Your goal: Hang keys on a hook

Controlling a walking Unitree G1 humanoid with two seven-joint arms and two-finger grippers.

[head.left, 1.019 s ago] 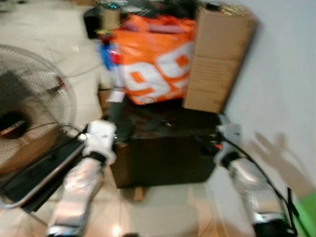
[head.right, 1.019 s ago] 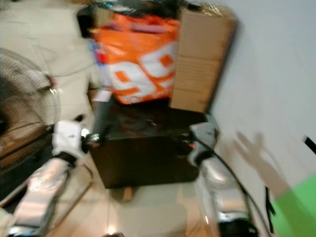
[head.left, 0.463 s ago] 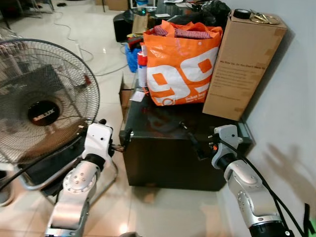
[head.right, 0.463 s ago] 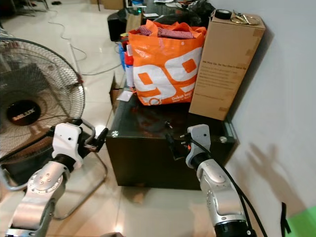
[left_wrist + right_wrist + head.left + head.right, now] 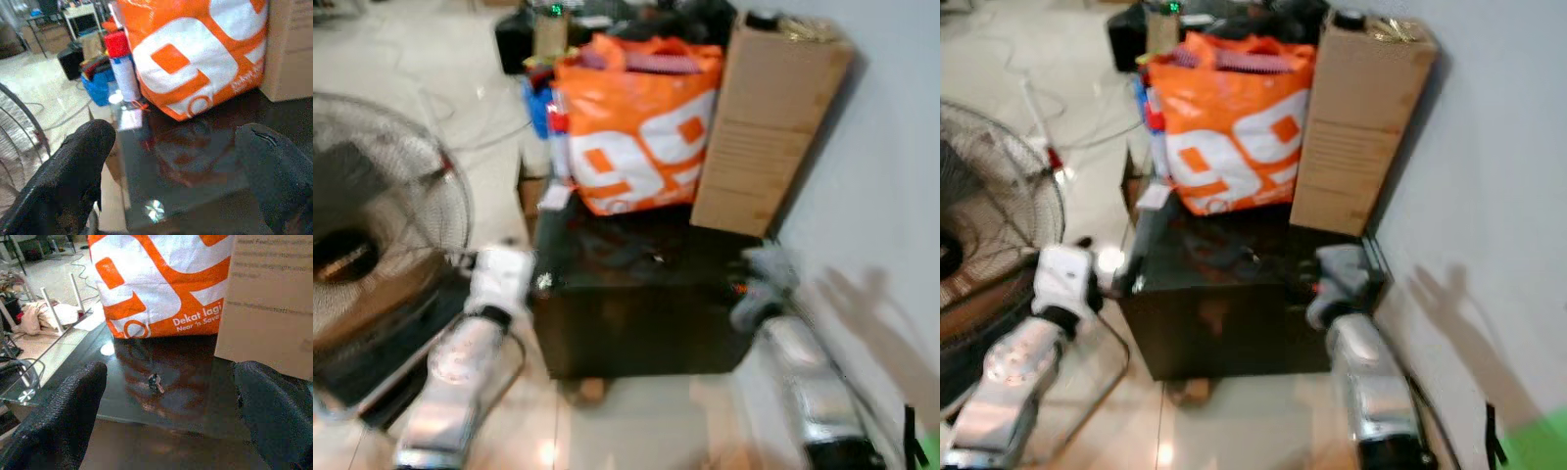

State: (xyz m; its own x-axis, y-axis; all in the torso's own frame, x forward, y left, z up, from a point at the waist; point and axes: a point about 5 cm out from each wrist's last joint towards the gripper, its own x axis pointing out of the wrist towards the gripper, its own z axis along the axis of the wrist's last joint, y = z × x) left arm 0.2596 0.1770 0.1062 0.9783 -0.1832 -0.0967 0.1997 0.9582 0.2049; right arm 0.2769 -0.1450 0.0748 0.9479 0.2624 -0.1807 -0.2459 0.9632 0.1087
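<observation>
A small bunch of keys (image 5: 155, 382) lies on the glossy black top of a low dark cabinet (image 5: 1224, 333), in front of an orange and white bag (image 5: 1229, 122). My right gripper (image 5: 171, 401) hovers open at the cabinet's front right edge, short of the keys, with nothing between its fingers (image 5: 63, 416). At the cabinet's front left corner my left gripper (image 5: 171, 161) also stands open and empty. Both head views are blurred.
A tall cardboard box (image 5: 1356, 117) stands on the cabinet against the white wall (image 5: 1498, 147) at the right. A standing fan (image 5: 372, 235) sits on the tiled floor at the left. A red-capped spray can (image 5: 122, 66) stands beside the bag, and clutter lies behind the cabinet.
The whole picture has shifted and blurred, so the camera has moved. Both arms stay at the cabinet's front corners, and the keys lie where they were.
</observation>
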